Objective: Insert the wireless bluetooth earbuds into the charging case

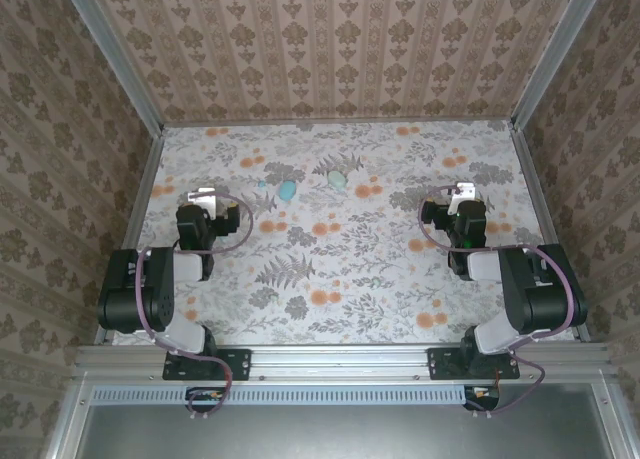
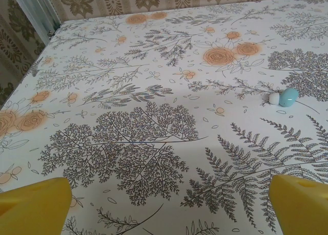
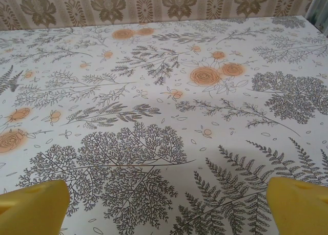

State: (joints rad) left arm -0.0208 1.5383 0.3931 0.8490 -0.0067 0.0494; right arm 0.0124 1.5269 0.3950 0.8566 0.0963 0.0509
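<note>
left pincer [image 2: 168, 189] spread | right pincer [image 3: 166, 189] spread | earbud [image 2: 286, 97] ahead-right of left pincer, well apart

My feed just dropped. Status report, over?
Left gripper, right gripper open, empty. Earbud loose on table, left of teal oval case, apart. Nothing in the way.

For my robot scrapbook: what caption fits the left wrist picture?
Left gripper open above the flowery table, a teal-blue oval case and tiny pale bit ahead.

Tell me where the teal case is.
Top view: the teal case lies on the far half of the table, left of centre, between a tiny earbud to its left and the mint case to its right.
</note>
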